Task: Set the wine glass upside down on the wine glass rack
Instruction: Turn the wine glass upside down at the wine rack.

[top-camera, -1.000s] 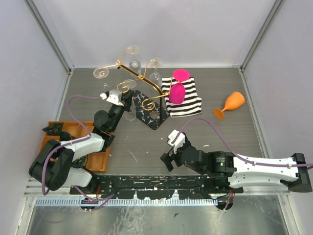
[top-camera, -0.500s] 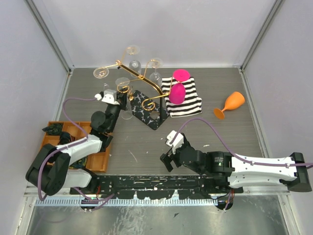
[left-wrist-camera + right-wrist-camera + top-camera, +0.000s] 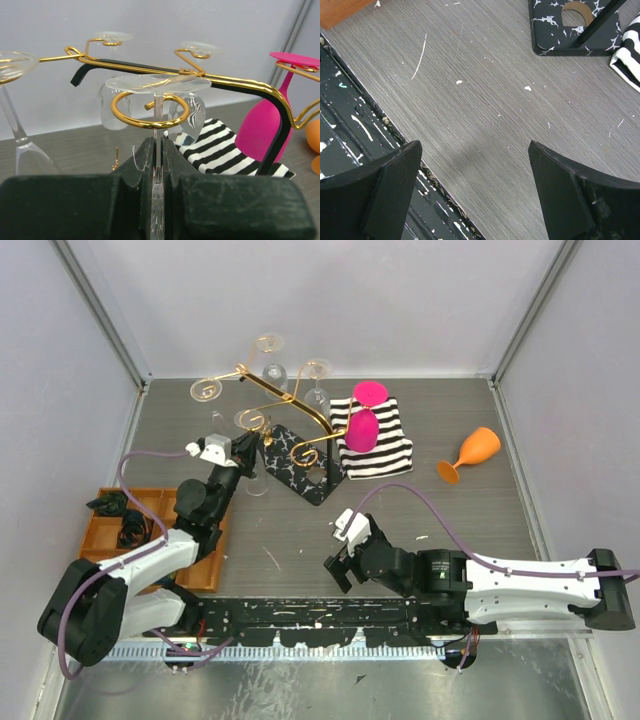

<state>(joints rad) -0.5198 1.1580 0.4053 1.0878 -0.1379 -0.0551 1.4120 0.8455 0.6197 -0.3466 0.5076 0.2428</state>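
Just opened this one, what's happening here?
The left claw grips a clear wine glass by its stem, upside down, its foot sitting at a gold hook of the rack, stem inside the loop. Whether the foot already rests on the wire is unclear. The right claw hangs open over the table, holding nothing.

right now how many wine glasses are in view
6. On the rack: three clear glasses and a pink glass. The left gripper holds a fourth clear glass at a hook. An orange glass lies on the table.
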